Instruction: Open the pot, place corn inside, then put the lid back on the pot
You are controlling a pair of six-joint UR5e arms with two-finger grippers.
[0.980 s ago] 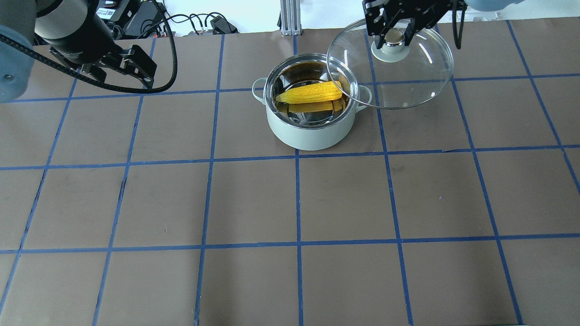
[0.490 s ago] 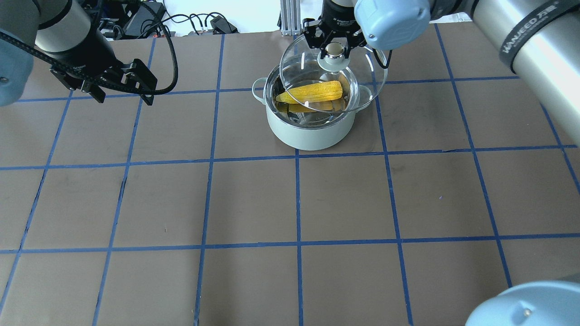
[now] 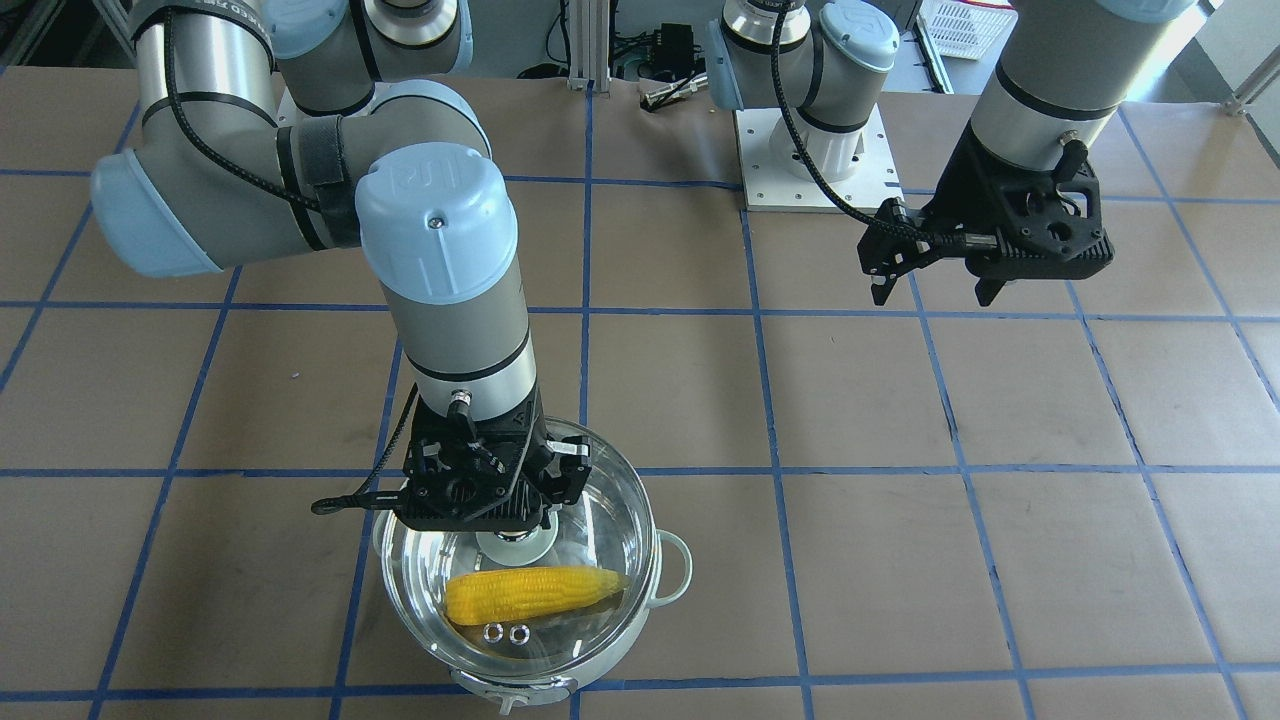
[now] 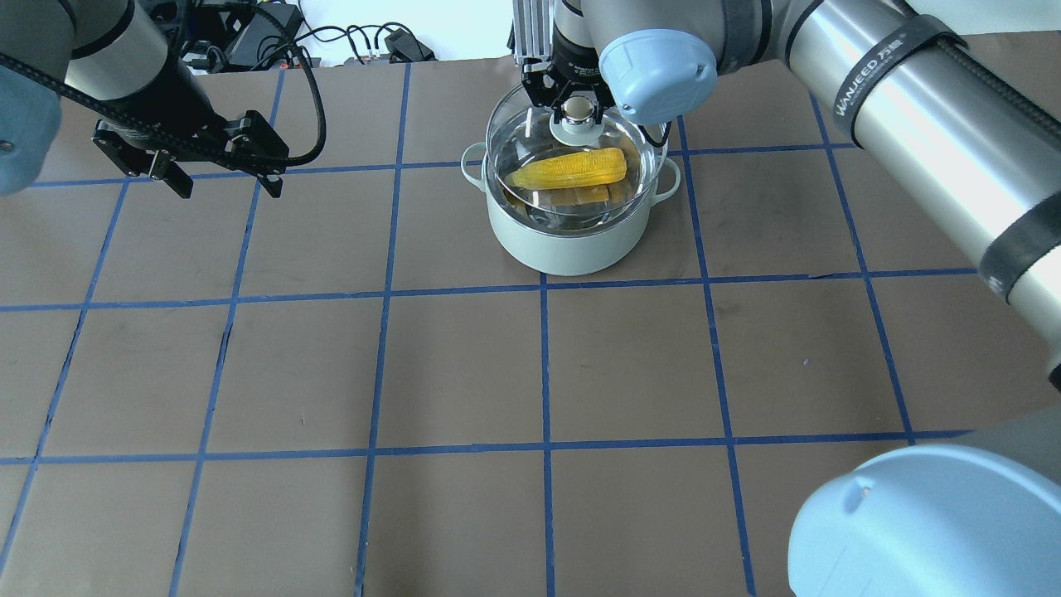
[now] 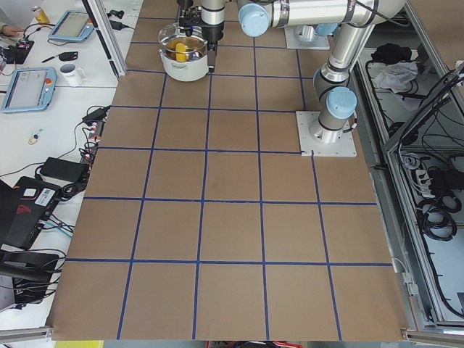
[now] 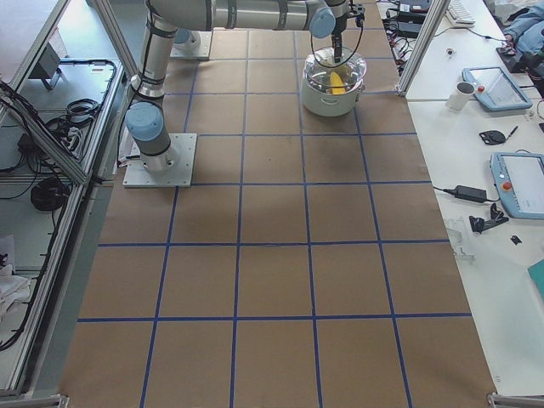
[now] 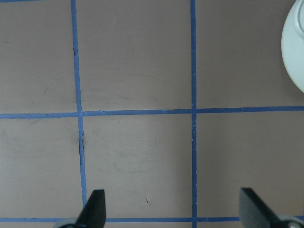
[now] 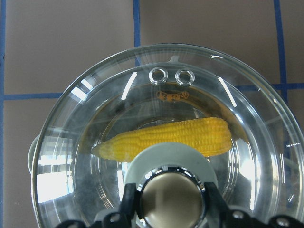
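Corn (image 4: 568, 168) lies in pot (image 4: 572, 245) under lid (image 8: 166, 156) held by right jaws.

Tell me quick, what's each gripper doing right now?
Left gripper: open, holding nothing.
Right gripper: shut on the lid by its knob.

In the overhead view's upper middle, the bright yellow toy corn cob (image 4: 568, 168) lies inside the round pale mint-white electric pot (image 4: 572, 245), the clear domed glass lid (image 4: 632, 143) sits over its mouth with the right gripper (image 4: 578, 109) clasping its knob from above, and the left gripper (image 4: 230, 187) hangs well apart at upper left.
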